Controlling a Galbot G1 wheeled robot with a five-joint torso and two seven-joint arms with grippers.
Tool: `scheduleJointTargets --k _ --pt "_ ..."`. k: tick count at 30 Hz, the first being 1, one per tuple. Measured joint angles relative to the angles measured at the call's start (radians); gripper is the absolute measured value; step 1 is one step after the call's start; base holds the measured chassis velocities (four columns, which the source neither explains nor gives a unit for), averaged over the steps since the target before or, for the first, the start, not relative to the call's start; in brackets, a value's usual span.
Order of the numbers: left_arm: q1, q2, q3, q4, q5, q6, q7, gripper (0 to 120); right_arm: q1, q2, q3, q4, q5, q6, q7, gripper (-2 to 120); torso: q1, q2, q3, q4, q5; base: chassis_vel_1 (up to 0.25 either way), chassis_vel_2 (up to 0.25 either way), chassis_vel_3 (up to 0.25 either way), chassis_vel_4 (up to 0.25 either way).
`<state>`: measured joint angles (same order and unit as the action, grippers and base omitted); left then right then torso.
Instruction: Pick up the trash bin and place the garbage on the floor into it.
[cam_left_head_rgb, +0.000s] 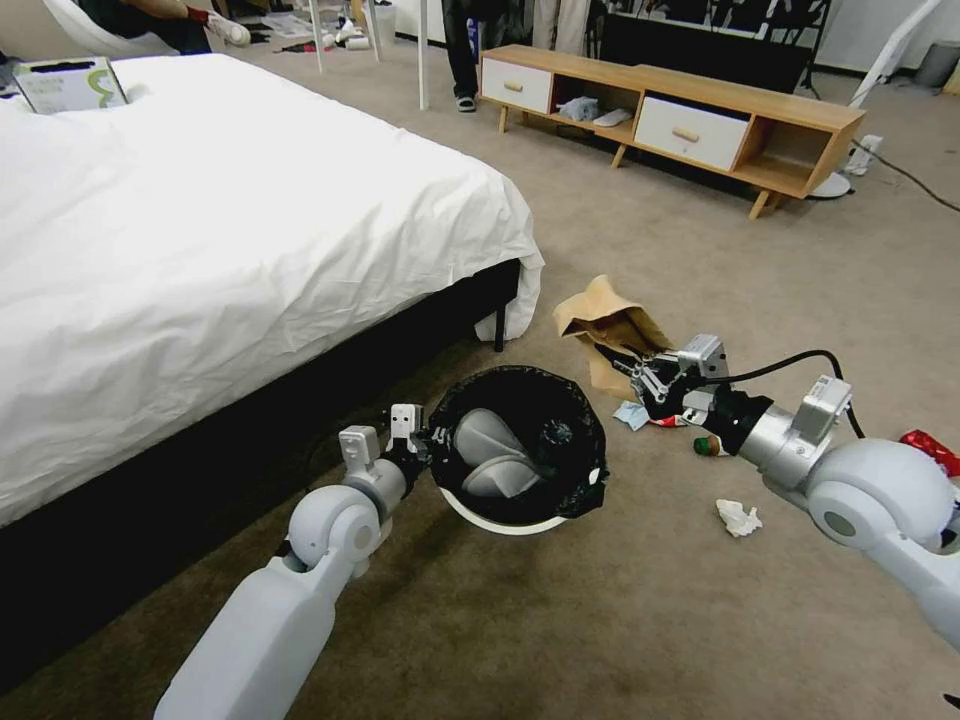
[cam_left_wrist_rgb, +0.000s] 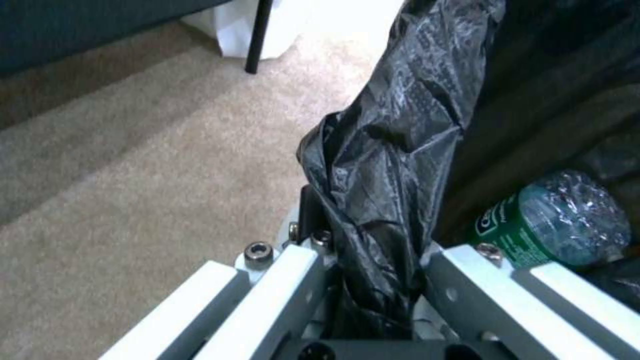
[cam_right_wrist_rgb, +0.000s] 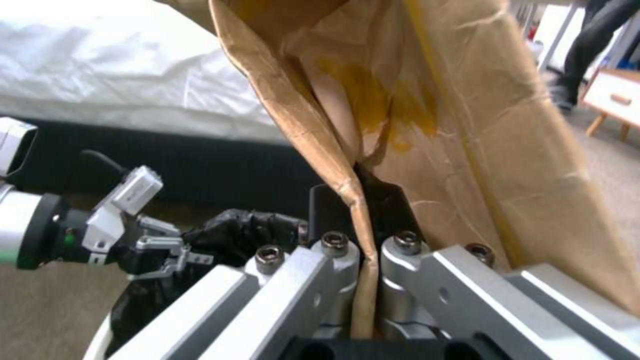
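The trash bin (cam_left_head_rgb: 520, 455), a small round white tub with a crinkled black bag folded over its rim, sits at lower centre of the head view, held clear of the beige carpet (cam_left_head_rgb: 620, 620) by the left gripper (cam_left_head_rgb: 425, 445), whose fingers are clamped on the bagged rim at the bin's left edge; the left wrist view shows the glossy film bunched between them. Inside lie a pale grey curved piece and a clear plastic bottle with a green label (cam_left_wrist_rgb: 553, 225), so part of the job looks done. To the right of the bin, at centre right of the frame, the right gripper (cam_left_head_rgb: 640, 380) is pinched shut on a fold of the stiff, creased brown paper bag (cam_left_head_rgb: 605, 320), which the right wrist view shows rising above the fingers with a yellowish stain. That bag is not yet in the bin. Still on the carpet are a light blue mask (cam_left_head_rgb: 630, 413), a red-white packet (cam_left_head_rgb: 668, 421) and a green-capped bottle (cam_left_head_rgb: 708, 445) under the right wrist, a crumpled white tissue (cam_left_head_rgb: 738, 517) lower right, and a shiny red wrapper (cam_left_head_rgb: 930, 447) at the right edge. The white-sheeted bed (cam_left_head_rgb: 200, 250) fills the upper left.
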<state>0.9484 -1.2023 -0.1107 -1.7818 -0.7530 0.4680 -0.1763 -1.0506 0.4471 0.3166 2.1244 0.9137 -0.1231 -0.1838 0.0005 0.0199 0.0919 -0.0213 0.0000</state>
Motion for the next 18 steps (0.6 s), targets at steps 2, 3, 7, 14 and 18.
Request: scheduleJointTargets --k 2,3,7,14,18 --pt "-0.003 -0.002 0.005 0.003 0.0 0.003 -0.006 2 0.0 -0.005 0.004 0.008 0.005 -0.021 0.006 0 0.0 0.0 0.0 -0.0001 0.0 0.0 0.0 0.0 0.0" --pt "-0.006 -0.006 0.01 0.006 0.0 0.005 -0.013 2 0.0 -0.01 0.01 0.019 0.013 -0.048 0.019 0 0.0 0.0 0.0 0.0 0.0 0.0 0.0 0.0 0.0" --pt "-0.016 -0.021 0.028 0.022 0.001 0.009 -0.028 2 0.003 -0.025 0.036 0.062 0.055 -0.187 0.084 0 0.0 0.0 0.0 -0.0002 0.0001 0.0 0.0 0.0 0.0" --pt "-0.031 -0.04 0.045 0.043 0.003 0.008 -0.032 2 0.012 -0.041 0.069 0.113 0.143 -0.363 0.176 0 0.0 0.0 0.0 -0.0001 0.0 0.0 0.0 0.0 0.0" --pt "-0.038 -0.048 0.053 0.049 0.003 0.006 -0.035 2 0.014 -0.042 0.078 0.133 0.188 -0.444 0.23 0 0.0 0.0 0.0 -0.0003 0.0 0.0 0.0 0.0 0.0"
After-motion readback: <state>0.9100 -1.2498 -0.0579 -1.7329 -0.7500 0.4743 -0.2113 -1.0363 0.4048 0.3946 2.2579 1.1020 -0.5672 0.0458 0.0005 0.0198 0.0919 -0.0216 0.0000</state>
